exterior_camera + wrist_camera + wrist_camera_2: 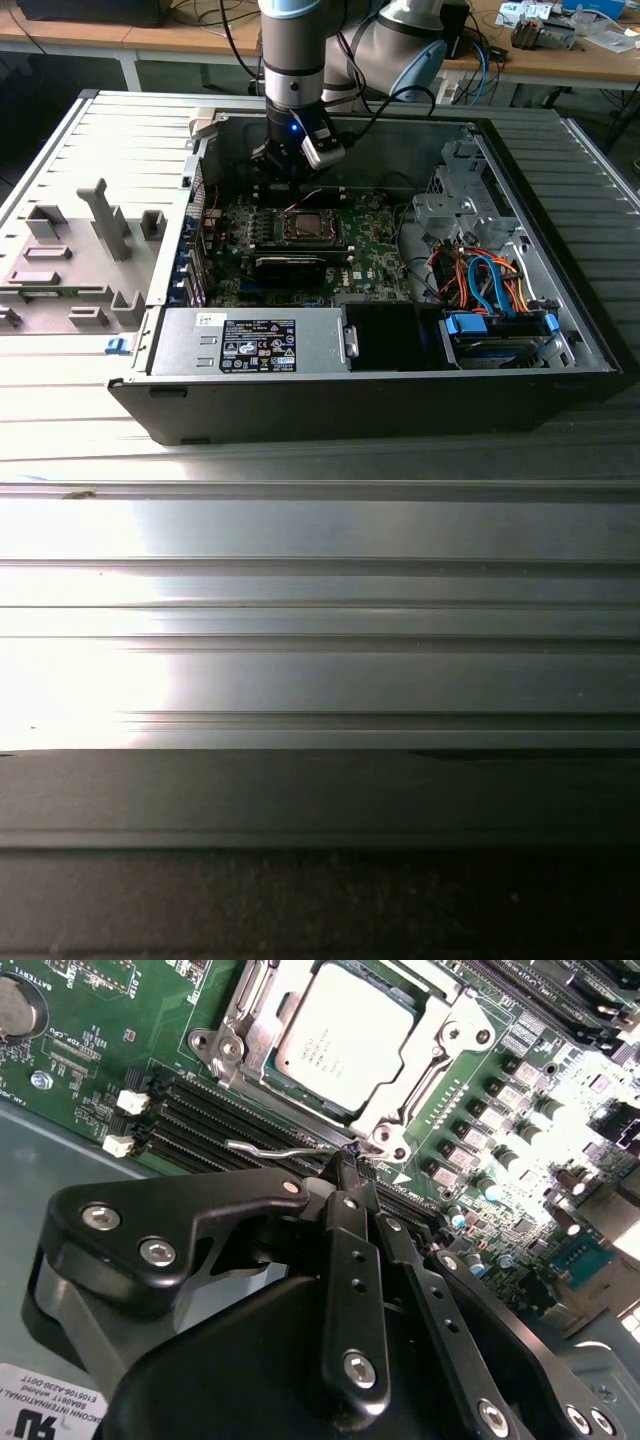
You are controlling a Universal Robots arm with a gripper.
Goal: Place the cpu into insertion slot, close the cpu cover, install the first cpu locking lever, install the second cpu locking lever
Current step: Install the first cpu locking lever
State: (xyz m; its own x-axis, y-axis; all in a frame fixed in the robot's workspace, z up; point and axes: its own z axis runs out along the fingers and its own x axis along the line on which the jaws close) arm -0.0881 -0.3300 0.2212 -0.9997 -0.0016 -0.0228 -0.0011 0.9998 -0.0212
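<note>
Inside the exterior view, going from its left to its right:
Fixture plate: a pale grey moulded plate with upright posts lies outside the case, at the exterior view's left.
Case: an open dark metal computer case lies on a ribbed grey table.
Power supply: a silver box with a black label sits along the near wall of the case.
Board: the green circuit board lies flat on the case floor.
Gripper: the black two-finger gripper hangs just behind the socket; in the second wrist view its fingers are drawn together, the tips at a thin bent silver wire lever, though a firm grip on it cannot be judged.
Cpu: the flat square chip with a silvery-grey metal top is seated in the socket.
Insertion slot: the square socket with a silver metal rim sits mid-board.
Cpu cover: the thin silver metal frame with a large window appears to lie down around the chip.
Cables: orange and blue cables bundle over a drive bay at the exterior view's right.
First wrist view: ribbed grey metal, with a dark band beside it.
</note>
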